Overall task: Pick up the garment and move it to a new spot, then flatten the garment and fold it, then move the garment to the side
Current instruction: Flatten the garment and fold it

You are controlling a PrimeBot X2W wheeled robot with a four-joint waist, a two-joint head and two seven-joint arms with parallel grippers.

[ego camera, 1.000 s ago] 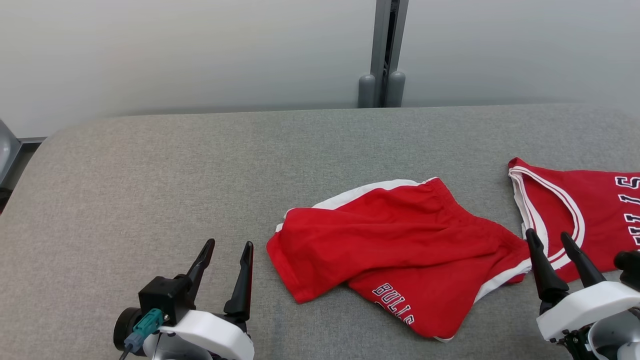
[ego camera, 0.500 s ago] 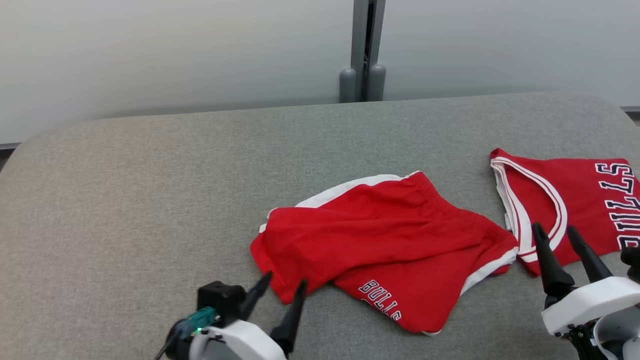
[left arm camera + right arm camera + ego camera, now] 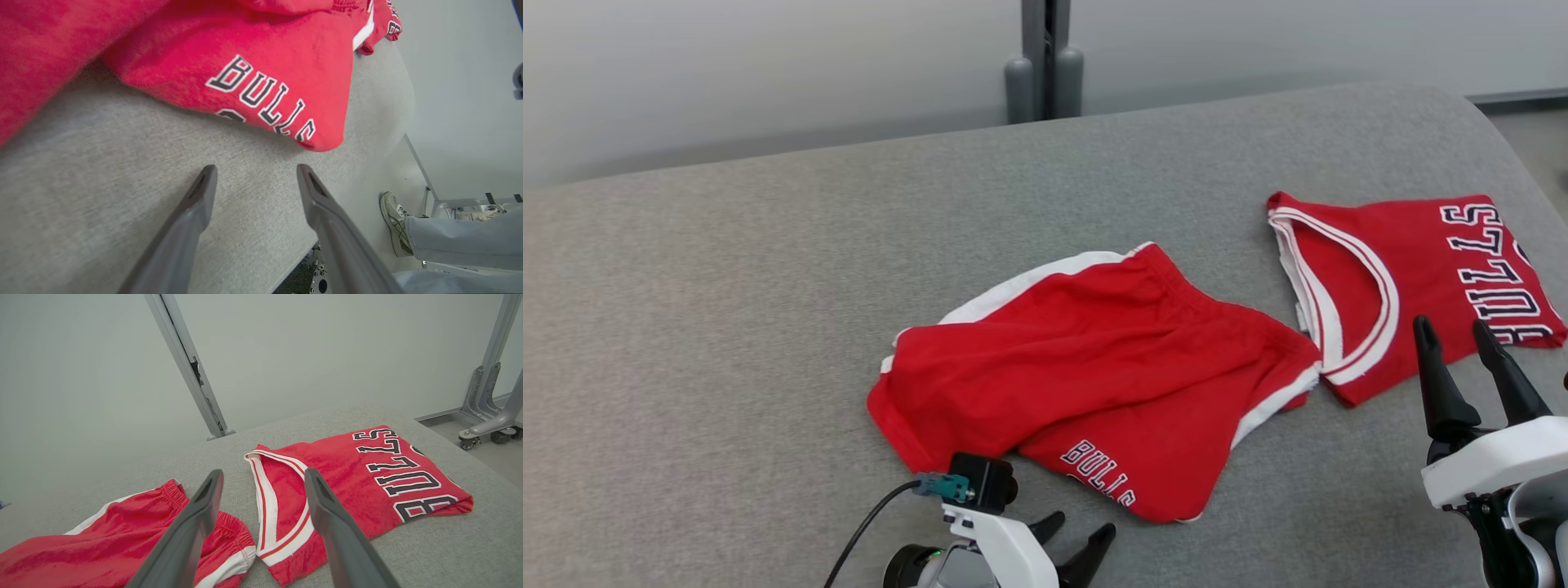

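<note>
Head view has the red shorts (image 3: 1094, 384) lying rumpled on the grey padded table (image 3: 727, 286), the "BULLS" print on the leg nearest the robot. Left of the shorts the padding is bare right across. Behind the shorts it runs bare to the rounded far edge.

Just right of the shorts lies a folded red jersey (image 3: 1405, 278), its white-trimmed neckline beside the shorts' white-banded hem. The two touch. Beyond the jersey the table curves away at its corner. A grey post (image 3: 1045, 57) stands against the pale wall, behind the shorts and past the far edge.

The left gripper (image 3: 1082, 524) sits low on the near side of the shorts, just short of the printed leg. Its fingers are spread wide and hold nothing. In the left wrist view its tips stand over bare padding close to the shorts' corner. Past the table edge there, a person's shoe (image 3: 392, 222) and a pale trouser leg show on the floor.

The right gripper (image 3: 1452, 322) is raised to the right of the shorts, its fingers wide and empty, with the tips in front of the jersey. Right wrist view shows a wheeled metal frame (image 3: 486, 416) on the floor beyond the jersey.
</note>
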